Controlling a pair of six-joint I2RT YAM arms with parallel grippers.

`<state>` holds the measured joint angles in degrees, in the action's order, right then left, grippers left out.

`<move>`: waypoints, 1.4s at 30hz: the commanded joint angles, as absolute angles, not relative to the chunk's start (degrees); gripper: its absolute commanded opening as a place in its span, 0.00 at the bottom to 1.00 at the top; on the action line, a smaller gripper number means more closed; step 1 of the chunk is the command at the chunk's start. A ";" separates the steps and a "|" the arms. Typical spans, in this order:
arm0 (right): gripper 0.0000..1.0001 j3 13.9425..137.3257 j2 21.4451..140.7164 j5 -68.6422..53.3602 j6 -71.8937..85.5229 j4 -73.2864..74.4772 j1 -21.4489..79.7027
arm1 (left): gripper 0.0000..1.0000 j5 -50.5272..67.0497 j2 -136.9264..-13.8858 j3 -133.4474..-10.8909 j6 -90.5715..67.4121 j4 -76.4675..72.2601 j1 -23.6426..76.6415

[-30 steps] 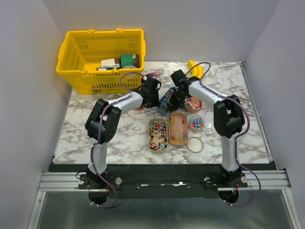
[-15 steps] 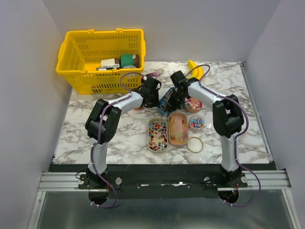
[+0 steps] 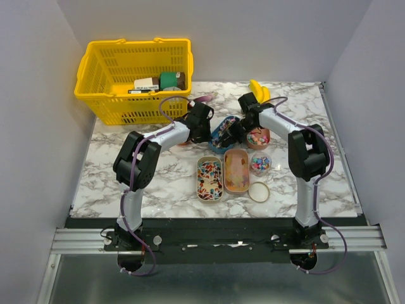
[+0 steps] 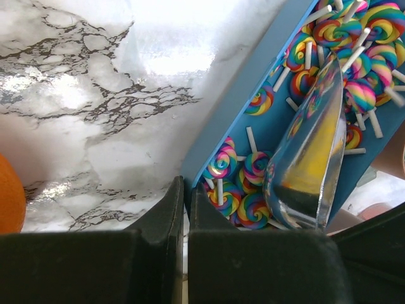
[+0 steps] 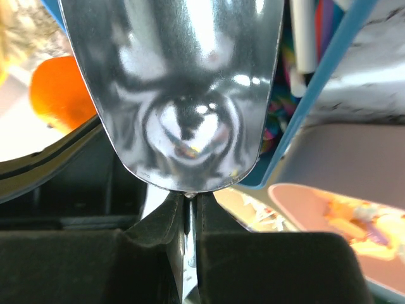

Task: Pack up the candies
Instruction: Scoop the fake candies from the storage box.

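Scooping looks to be the step in hand: rainbow-swirl candies [image 4: 256, 168] on white sticks, lying loose across the floor of the blue tray [image 4: 253, 95], thickest toward its far end. Poised low over them, a shiny metal scoop [image 4: 310, 145], no candy visible in it, its handle pinched tight between the right fingers [image 5: 155, 228]. Bracing the tray at its near wall, the left fingers [image 4: 161, 218], pressed together, apparently on the thin blue rim.

Likely to go wrong from here: shedding lollipops onto the surface [image 4: 95, 95] beside the tray, given long sticks overhanging a shallow scoop; dragging the tray sideways on any slip of that rim pinch; snagging sticks and lifting almost nothing.

Just on the arms' side of the tray: an oval tin [image 3: 209, 178] full of mixed wrapped sweets, and a pink oval tin [image 3: 236, 170] with a thin layer of pale pieces. Right of the tray: a round bowl [image 3: 256, 138] of mixed pieces, a smaller bowl [image 3: 260, 163] nearer the arms, then a round lid [image 3: 258, 191]. Left of the tray, an orange [image 4: 9, 196]; beyond the tray and to its right, a banana [image 3: 259, 92]; well off to the far left, a yellow basket [image 3: 88, 69] holding boxes.
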<state>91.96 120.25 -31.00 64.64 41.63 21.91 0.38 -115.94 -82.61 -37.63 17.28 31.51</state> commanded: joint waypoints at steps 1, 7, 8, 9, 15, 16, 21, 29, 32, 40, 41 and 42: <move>0.01 89.39 117.60 -37.08 71.53 40.26 19.95 | 0.00 -2.63 -117.42 -81.56 -37.00 23.29 30.41; 0.01 90.78 116.98 -30.70 70.85 41.47 17.49 | 0.00 -3.25 -117.42 -81.83 -37.09 23.20 30.41; 0.01 92.10 117.59 -28.85 68.32 44.79 17.40 | 0.00 -3.25 -117.42 -81.91 -37.09 23.03 30.41; 0.01 95.33 119.42 -26.83 66.99 46.91 17.40 | 0.00 -3.25 -117.42 -82.09 -37.09 23.03 30.41; 0.01 93.96 122.43 -16.79 60.91 49.92 17.75 | 0.00 -3.16 -117.51 -82.53 -36.91 23.20 30.41; 0.01 93.00 122.95 -15.48 60.30 50.18 17.84 | 0.00 -3.16 -117.51 -82.62 -36.91 23.20 30.41; 0.01 92.02 124.01 -8.01 57.31 51.06 19.16 | 0.00 -2.99 -117.95 -83.40 -37.00 23.38 30.41; 0.00 91.05 125.86 -1.32 56.51 51.33 19.60 | 0.00 -2.72 -118.21 -83.76 -37.35 23.38 30.41; 0.01 92.28 127.09 0.17 56.43 52.03 19.60 | 0.00 -2.64 -118.04 -83.41 -37.35 23.29 30.41; 0.00 96.95 128.41 4.04 50.11 53.00 19.78 | 0.00 -1.93 -118.21 -83.67 -37.18 23.55 30.41; 0.00 96.33 127.89 3.43 47.92 51.69 19.95 | 0.00 -1.85 -118.30 -83.76 -37.18 23.64 30.41; 0.01 95.89 127.36 3.43 47.03 51.16 20.39 | 0.00 -1.76 -118.39 -84.02 -37.18 23.73 30.41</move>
